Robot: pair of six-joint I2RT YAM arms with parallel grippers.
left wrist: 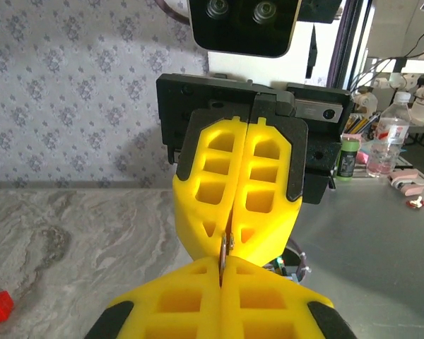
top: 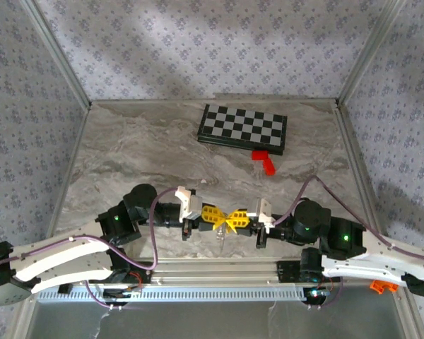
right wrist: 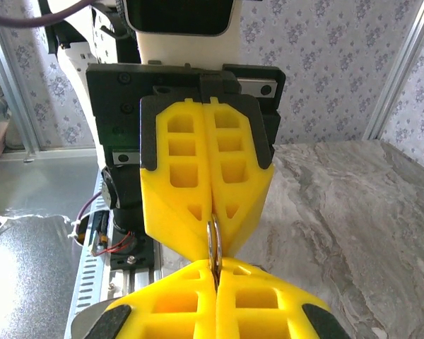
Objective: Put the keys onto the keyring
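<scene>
Right hand (right wrist: 215, 279) and left hand (right wrist: 212, 226) are both closed, their yellow, windowed tips nose to nose over the near edge of the marbled bench (top: 127, 155). The thin silvery keyring (right wrist: 213, 246) looks nipped edge-on in both seams; the key can't be made out. Best to keep one grip firm and ease the other, as slick wire twists; beyond are the glossy chessboard (top: 242, 128) and red block (top: 266, 162).
</scene>
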